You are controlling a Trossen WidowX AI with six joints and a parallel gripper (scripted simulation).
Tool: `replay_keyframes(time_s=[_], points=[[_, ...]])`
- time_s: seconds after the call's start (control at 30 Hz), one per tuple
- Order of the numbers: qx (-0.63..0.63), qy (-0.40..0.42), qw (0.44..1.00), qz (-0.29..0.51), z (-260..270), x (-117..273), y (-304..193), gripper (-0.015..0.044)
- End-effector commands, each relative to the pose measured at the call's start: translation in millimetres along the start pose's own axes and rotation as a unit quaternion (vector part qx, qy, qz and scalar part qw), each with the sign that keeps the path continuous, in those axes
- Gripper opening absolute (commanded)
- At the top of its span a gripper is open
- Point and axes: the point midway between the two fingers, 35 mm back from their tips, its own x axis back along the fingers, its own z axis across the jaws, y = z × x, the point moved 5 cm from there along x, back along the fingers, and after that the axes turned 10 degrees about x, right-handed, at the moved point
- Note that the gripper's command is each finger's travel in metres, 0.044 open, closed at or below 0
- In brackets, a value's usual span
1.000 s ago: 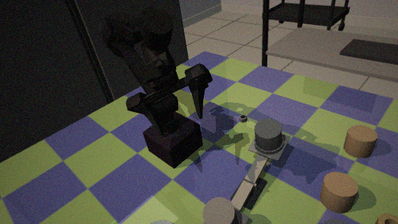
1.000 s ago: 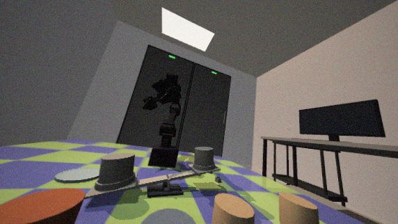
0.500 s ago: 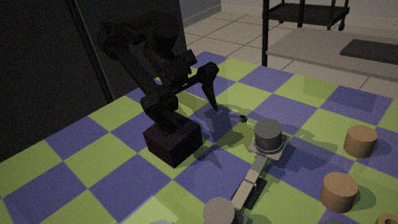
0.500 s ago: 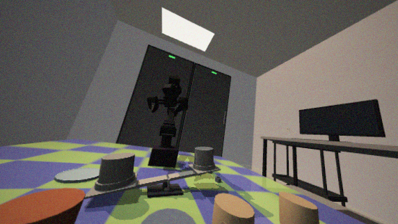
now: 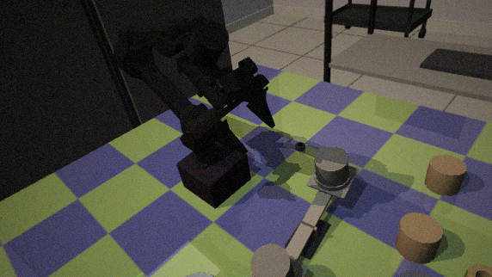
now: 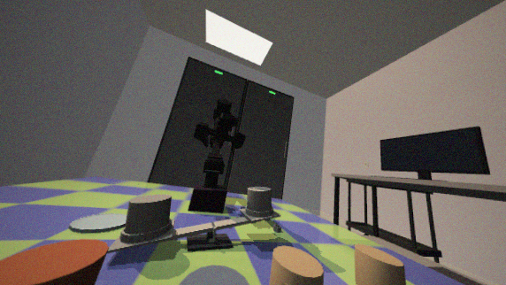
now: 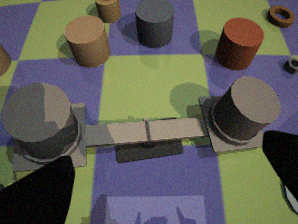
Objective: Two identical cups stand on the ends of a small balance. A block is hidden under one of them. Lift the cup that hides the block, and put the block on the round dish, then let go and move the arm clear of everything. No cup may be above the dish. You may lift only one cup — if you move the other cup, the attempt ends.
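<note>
One grey cup (image 5: pixel 331 165) (image 6: pixel 258 201) (image 7: pixel 37 117) stands upside down on the balance's raised end. The twin cup (image 5: pixel 271 262) (image 6: pixel 148 217) (image 7: pixel 250 107) stands on the lower end, nearer the pale round dish (image 6: pixel 99 222) (image 7: pixel 291 200). The balance beam (image 5: pixel 301 238) (image 6: pixel 195 229) (image 7: pixel 175 130) tilts on its dark base. My gripper (image 6: pixel 221 141) (image 7: pixel 170 153) is open and empty, raised in the air on the arm's side of the balance and touching neither cup. The block is not visible, so it is hidden under a cup.
Beyond the balance stand a tan cylinder (image 5: pixel 419 236) (image 6: pixel 297 267) (image 7: pixel 89 42), another tan cylinder (image 5: pixel 445 174) (image 6: pixel 379 267), a dark grey cylinder (image 7: pixel 155 22) and a red cylinder (image 6: pixel 53 263) (image 7: pixel 239 42). A small dark nut (image 5: pixel 300 146) (image 6: pixel 277 228) lies by the raised end.
</note>
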Motion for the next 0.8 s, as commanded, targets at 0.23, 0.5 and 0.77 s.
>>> replay_keyframes(time_s=[0.23, 0.5, 0.77], points=[[-0.071, 0.000, 0.997, 0.041, -9.3, -7.1, 11.4, 0.0440], [-0.192, -0.020, 0.976, 0.102, -28.8, -24.2, 28.7, 0.0440], [-0.302, -0.049, 0.939, 0.157, -50.8, -47.3, 41.2, 0.0440]])
